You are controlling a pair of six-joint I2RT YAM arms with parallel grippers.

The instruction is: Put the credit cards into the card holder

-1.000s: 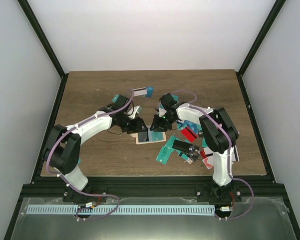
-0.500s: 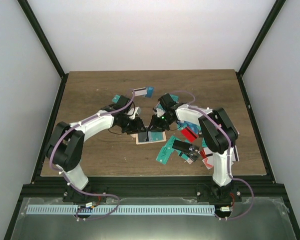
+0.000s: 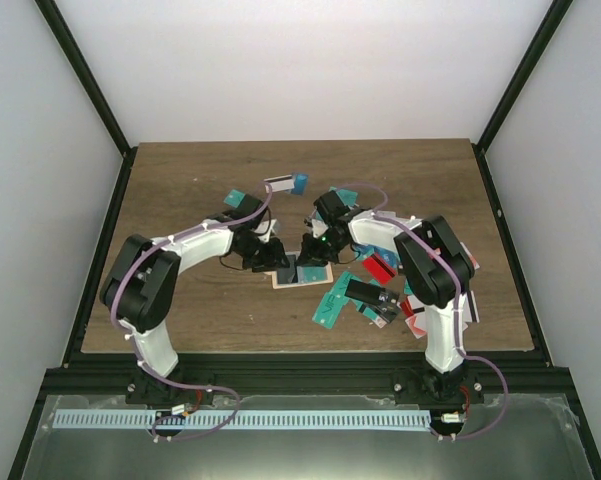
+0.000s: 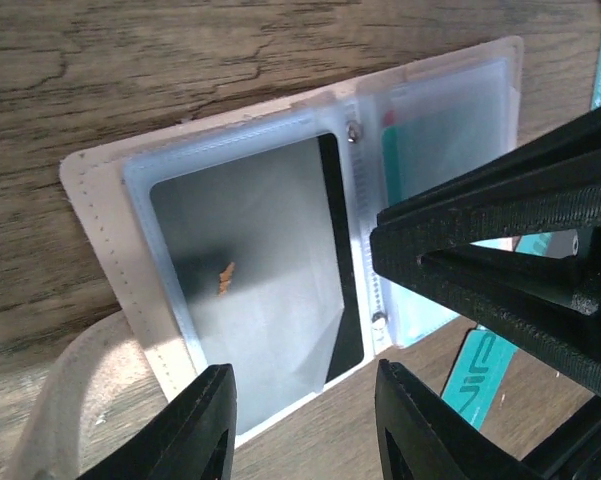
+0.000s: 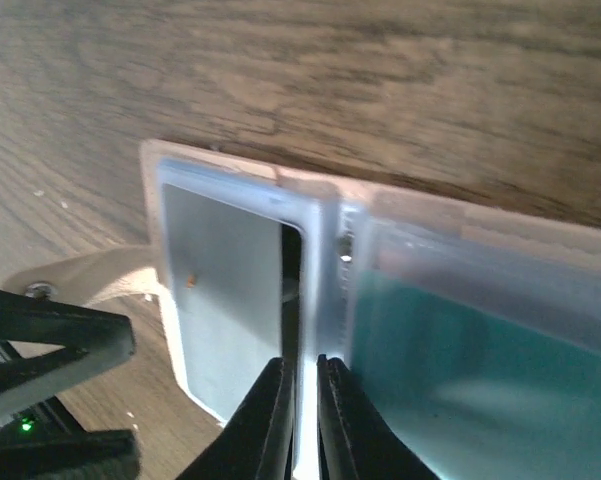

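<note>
Table (image 4: 160,50): we note matt, grained wood. Card holder (image 4: 98,235): smooth tan leather-like cover, stitched edge; its sleeves (image 4: 250,290) are glossy clear plastic. Left gripper (image 4: 302,400): matt black ribbed plastic.

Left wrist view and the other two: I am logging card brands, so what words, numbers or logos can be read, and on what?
Teal card, bottom right of the left wrist view: dark letters, partly hidden, possibly "VIP", not certain.
Card holder and the grey card in its sleeve: no print shows.
Loose cards in the top view: white letters, possibly "VIP", on the teal ones; the rest too small to read.
</note>
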